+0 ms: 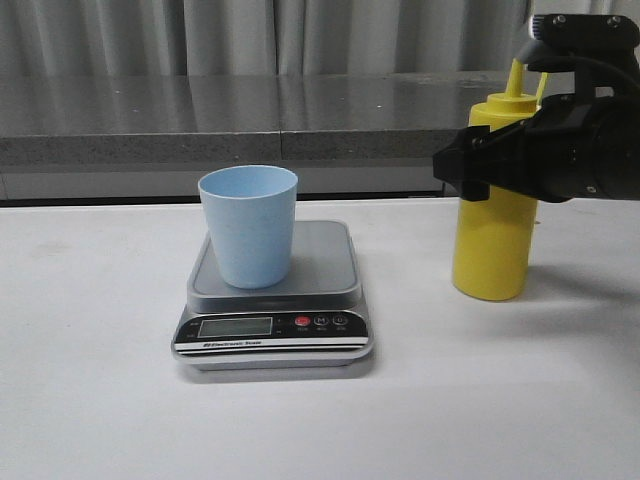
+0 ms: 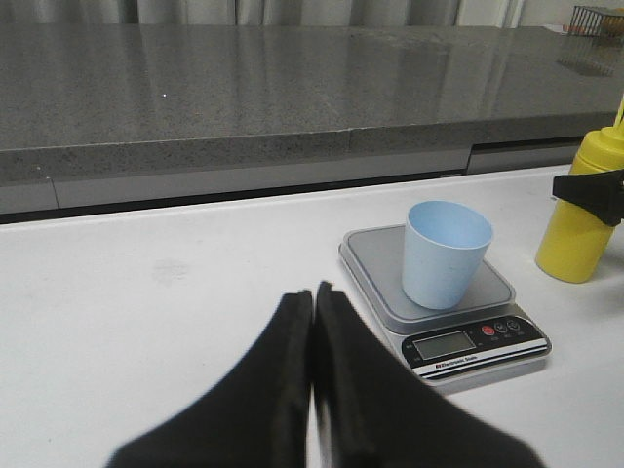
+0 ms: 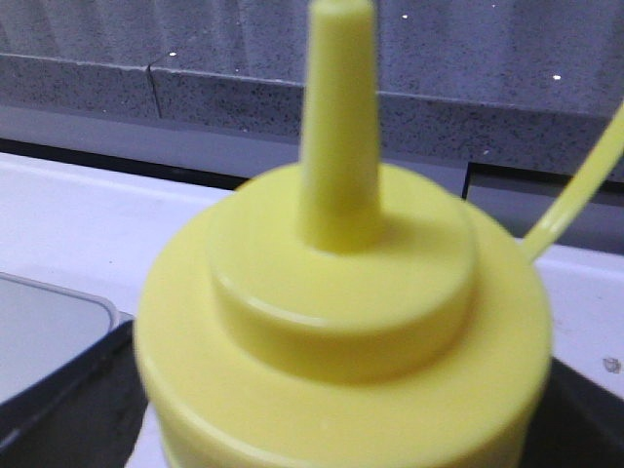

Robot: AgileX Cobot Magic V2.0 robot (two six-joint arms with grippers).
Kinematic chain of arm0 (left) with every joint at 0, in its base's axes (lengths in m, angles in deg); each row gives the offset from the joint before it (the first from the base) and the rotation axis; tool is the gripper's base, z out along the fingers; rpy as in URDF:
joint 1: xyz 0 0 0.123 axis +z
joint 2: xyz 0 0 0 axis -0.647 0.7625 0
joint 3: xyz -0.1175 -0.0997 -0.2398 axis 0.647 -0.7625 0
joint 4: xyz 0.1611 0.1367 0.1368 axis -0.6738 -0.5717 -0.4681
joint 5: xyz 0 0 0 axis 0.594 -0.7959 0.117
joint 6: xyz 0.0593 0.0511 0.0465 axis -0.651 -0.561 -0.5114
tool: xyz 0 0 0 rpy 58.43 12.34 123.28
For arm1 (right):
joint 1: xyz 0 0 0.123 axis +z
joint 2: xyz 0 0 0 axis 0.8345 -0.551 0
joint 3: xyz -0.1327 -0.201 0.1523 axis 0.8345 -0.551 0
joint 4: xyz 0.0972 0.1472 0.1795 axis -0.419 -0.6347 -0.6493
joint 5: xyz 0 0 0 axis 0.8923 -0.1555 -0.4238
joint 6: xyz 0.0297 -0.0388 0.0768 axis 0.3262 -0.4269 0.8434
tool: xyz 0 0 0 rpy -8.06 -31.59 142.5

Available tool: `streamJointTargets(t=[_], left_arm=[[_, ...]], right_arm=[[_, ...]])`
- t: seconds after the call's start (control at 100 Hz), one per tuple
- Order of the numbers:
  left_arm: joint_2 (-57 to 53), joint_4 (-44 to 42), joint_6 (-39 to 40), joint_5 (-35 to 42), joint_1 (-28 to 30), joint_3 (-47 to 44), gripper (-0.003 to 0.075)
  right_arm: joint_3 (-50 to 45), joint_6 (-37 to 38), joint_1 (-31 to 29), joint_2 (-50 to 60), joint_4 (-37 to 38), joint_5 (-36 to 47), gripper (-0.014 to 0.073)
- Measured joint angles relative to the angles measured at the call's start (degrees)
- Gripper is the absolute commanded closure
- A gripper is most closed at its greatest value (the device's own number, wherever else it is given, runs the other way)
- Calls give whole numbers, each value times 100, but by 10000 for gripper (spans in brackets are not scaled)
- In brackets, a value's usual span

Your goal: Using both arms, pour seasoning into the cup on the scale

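Grey stone ledge [image 1: 250, 120] runs behind cup [image 1: 248, 226] and scale [image 1: 274, 300].

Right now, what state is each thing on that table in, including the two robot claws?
Cup: upright on the scale, looks empty.
Scale: flat on the table, display too small to read.
Bottle: upright on the table, nozzle uncapped, strap hanging aside.
Right gripper: around the bottle's upper part; whether the jaws are pressing it cannot be told.
Left gripper: jaws shut, empty, short of the scale.
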Motion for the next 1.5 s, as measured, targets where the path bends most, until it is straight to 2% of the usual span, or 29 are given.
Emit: streamJointTargets(t=[0.06, 0.13, 0.31, 0.4, 0.47, 0.77, 0.93, 1.05, 1.25, 1.38, 1.5], left_arm=[[0, 0, 0, 0, 0, 0, 740], [0, 0, 0, 0, 0, 0, 740], [0, 0, 0, 0, 0, 0, 740], [0, 0, 0, 0, 0, 0, 740], [0, 0, 0, 0, 0, 0, 740], [0, 0, 0, 0, 0, 0, 740], [0, 0, 0, 0, 0, 0, 740], [0, 0, 0, 0, 0, 0, 740], [0, 0, 0, 0, 0, 0, 740], [0, 0, 0, 0, 0, 0, 740], [0, 0, 0, 0, 0, 0, 740]], right_arm=[[0, 0, 0, 0, 0, 0, -55], [0, 0, 0, 0, 0, 0, -10], [0, 0, 0, 0, 2, 0, 265], [0, 0, 0, 0, 2, -5, 356], [0, 0, 0, 0, 2, -5, 389], [0, 0, 0, 14, 2, -27, 393], [34, -362, 0, 380, 12, -484, 393], [304, -859, 0, 762, 12, -1267, 393], [1160, -1358, 139, 1127, 87, -3200, 393], [1767, -1525, 394, 1142, 498, -4313, 393], [2152, -1575, 648, 1142, 1062, -4976, 393]])
